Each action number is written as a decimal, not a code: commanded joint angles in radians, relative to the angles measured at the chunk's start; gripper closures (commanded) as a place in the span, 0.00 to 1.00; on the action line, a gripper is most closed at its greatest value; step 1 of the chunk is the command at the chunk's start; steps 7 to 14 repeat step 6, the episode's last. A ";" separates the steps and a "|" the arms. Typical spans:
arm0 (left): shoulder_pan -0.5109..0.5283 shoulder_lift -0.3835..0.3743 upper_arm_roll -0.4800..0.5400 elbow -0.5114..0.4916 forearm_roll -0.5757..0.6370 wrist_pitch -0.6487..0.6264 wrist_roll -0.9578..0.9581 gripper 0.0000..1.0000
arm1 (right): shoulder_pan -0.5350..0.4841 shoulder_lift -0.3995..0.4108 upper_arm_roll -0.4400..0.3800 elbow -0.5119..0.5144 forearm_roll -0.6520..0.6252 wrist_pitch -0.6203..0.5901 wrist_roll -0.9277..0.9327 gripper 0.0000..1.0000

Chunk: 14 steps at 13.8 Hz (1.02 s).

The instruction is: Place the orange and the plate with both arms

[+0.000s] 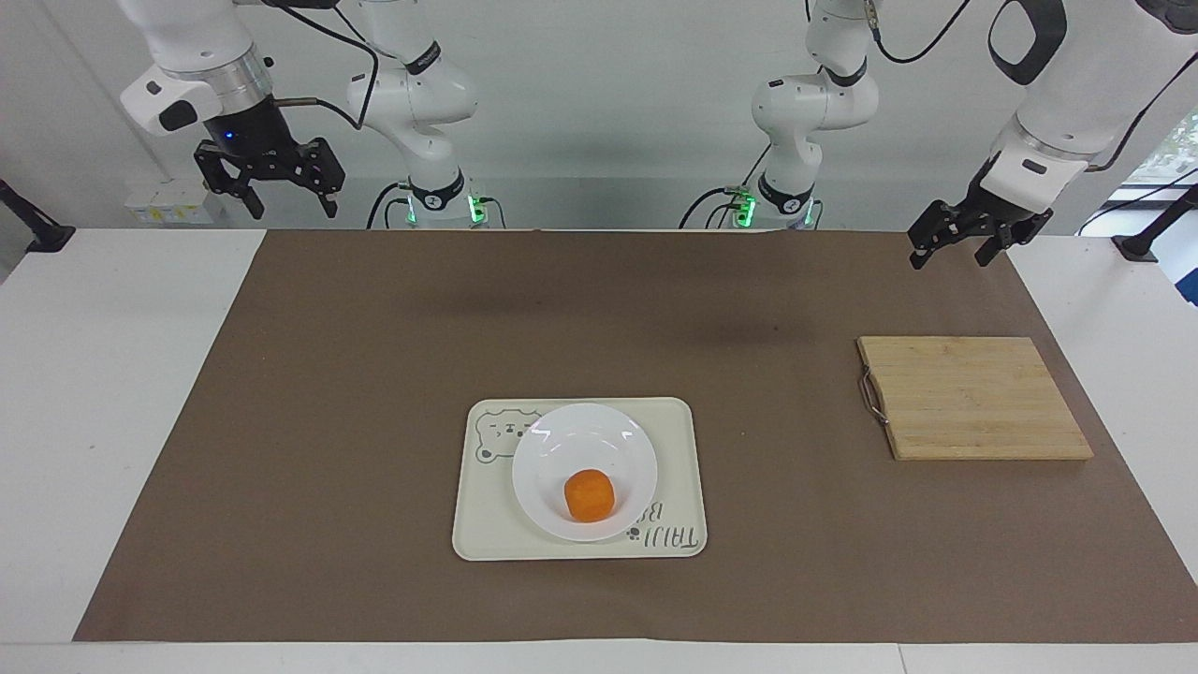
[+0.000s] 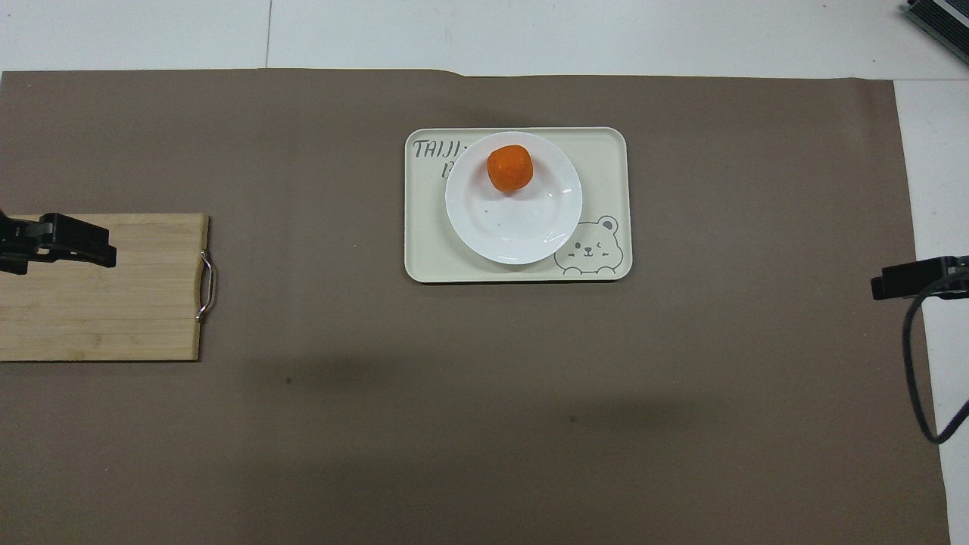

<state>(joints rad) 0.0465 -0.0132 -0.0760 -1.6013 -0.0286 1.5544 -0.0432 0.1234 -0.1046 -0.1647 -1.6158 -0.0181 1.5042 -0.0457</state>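
Risk is slight: small matte orange fruit [image 1: 590, 495] could roll off glossy white round plate [image 1: 552, 449] if bumped, though left gripper [image 1: 956, 243] and right gripper [image 1: 269, 180] hang wide, empty.

Cream bear-print tray [image 1: 674, 440] mid-mat [image 1: 374, 374]; bamboo cutting board [image 1: 973, 398] toward left arm's end.

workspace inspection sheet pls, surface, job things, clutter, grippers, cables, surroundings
surface: white table under a brown mat.
job's things: orange in the white plate; plate on the cream bear tray.
clutter: wooden cutting board toward the left arm's end.
grippers: left gripper open, raised near the cutting board; right gripper open, raised at the right arm's end; both empty.
cables: black cables hang along both arms.
surroundings: plain white wall.
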 commanded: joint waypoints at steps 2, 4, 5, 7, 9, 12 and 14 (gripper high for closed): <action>0.003 0.012 -0.001 0.027 0.012 -0.027 -0.011 0.00 | -0.013 0.022 0.001 0.034 0.017 -0.027 0.017 0.00; 0.003 0.012 -0.001 0.027 0.010 -0.027 -0.011 0.00 | -0.011 0.022 0.001 0.034 0.014 -0.025 0.014 0.00; 0.003 0.012 -0.001 0.027 0.012 -0.027 -0.011 0.00 | -0.011 0.020 0.001 0.034 0.014 -0.025 0.007 0.00; 0.003 0.012 -0.001 0.027 0.010 -0.027 -0.011 0.00 | -0.010 0.020 0.001 0.031 0.014 -0.025 0.006 0.00; 0.003 0.012 -0.001 0.027 0.010 -0.027 -0.011 0.00 | -0.010 0.020 0.001 0.031 0.014 -0.025 0.006 0.00; 0.003 0.012 -0.001 0.027 0.010 -0.027 -0.011 0.00 | -0.010 0.020 0.001 0.031 0.014 -0.025 0.006 0.00; 0.003 0.012 -0.001 0.027 0.010 -0.027 -0.011 0.00 | -0.010 0.020 0.001 0.031 0.014 -0.025 0.006 0.00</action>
